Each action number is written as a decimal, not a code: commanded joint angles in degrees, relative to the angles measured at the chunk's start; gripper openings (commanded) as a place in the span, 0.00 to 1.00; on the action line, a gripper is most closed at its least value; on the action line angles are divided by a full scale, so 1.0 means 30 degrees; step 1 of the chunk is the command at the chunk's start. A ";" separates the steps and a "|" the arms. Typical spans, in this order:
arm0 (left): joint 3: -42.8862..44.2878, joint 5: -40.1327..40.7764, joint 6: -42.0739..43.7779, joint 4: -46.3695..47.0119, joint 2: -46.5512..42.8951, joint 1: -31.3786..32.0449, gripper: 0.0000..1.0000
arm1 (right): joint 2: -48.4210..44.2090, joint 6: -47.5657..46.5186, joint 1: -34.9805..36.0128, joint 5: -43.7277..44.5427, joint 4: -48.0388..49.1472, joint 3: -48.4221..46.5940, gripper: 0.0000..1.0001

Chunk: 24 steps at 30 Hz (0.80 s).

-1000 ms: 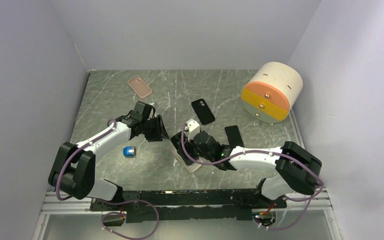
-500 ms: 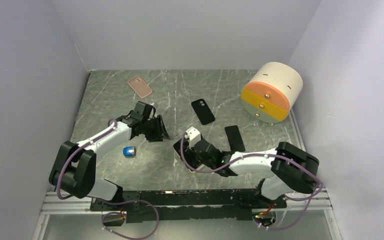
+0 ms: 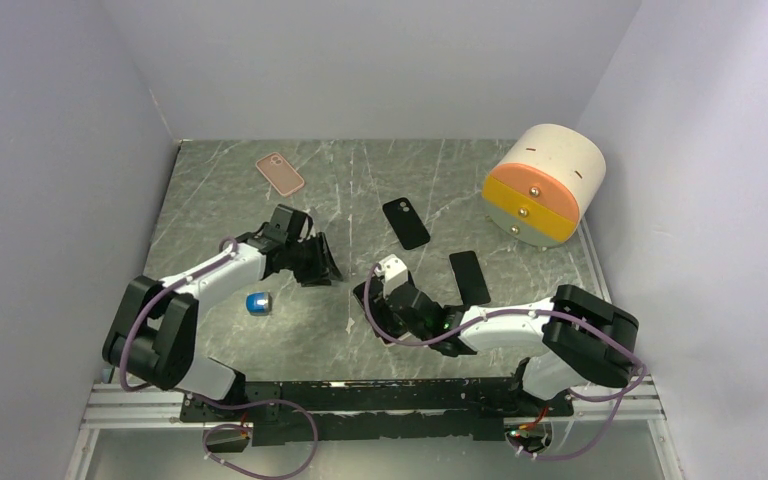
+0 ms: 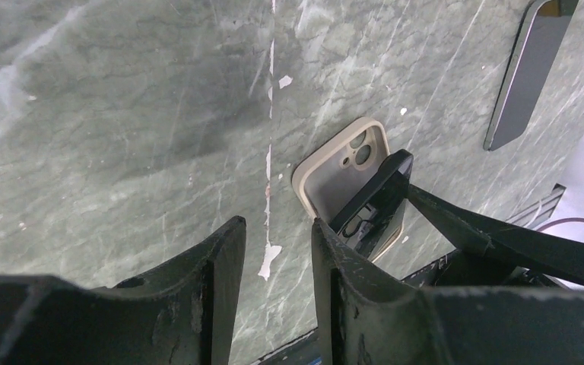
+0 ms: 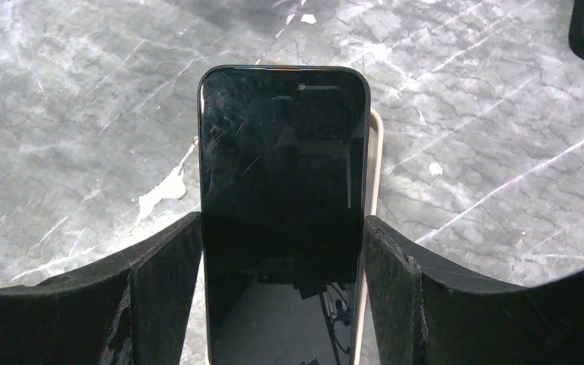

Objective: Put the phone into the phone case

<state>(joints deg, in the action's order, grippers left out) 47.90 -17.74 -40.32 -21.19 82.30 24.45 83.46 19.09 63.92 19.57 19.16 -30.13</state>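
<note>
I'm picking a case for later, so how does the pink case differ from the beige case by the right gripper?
The pink case lies alone at the far left of the table; the beige case lies at the near middle. The pink case is untouched, while the beige case has a black phone, held by the right gripper, angled over it. Both lie flat on the table.

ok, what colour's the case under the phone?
Beige. The case under the phone shows best in the left wrist view.

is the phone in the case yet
Not seated: phone, gripped by the right pincer, tilts over the beige case, whose camera end lies bare.
</note>
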 commanded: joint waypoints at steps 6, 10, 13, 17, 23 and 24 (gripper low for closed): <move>-0.0594 -0.2954 -0.1416 0.2998 0.1561 -0.0037 0.39 | -0.0649 0.1771 0.0060 0.1565 -0.1045 -0.0202 0.63; -0.0644 -0.3536 -0.1612 0.3565 0.2001 -0.0035 0.39 | -0.0616 0.2182 0.0074 0.1791 -0.1534 -0.0367 0.68; -0.0644 -0.3807 -0.1777 0.3902 0.2216 -0.0012 0.39 | -0.0491 0.2575 0.0073 0.1974 -0.1889 -0.0488 0.73; -0.0786 -0.4318 -0.2186 0.4867 0.2791 0.0171 0.39 | -0.0872 0.2835 0.0060 0.1405 -0.2629 -0.0904 0.80; -0.0406 -0.4614 -0.2652 0.5595 0.4048 0.1027 0.39 | -0.1861 0.3196 -0.0164 0.0818 -0.4514 -0.2047 0.89; -0.0241 -0.4518 -0.2632 0.5521 0.4168 0.1267 0.39 | -0.1976 0.3378 -0.0273 0.0648 -0.4764 -0.2055 0.88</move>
<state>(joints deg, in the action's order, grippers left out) 45.98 -29.76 -47.09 -7.09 93.38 25.98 80.62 27.14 63.86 22.68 8.56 -33.50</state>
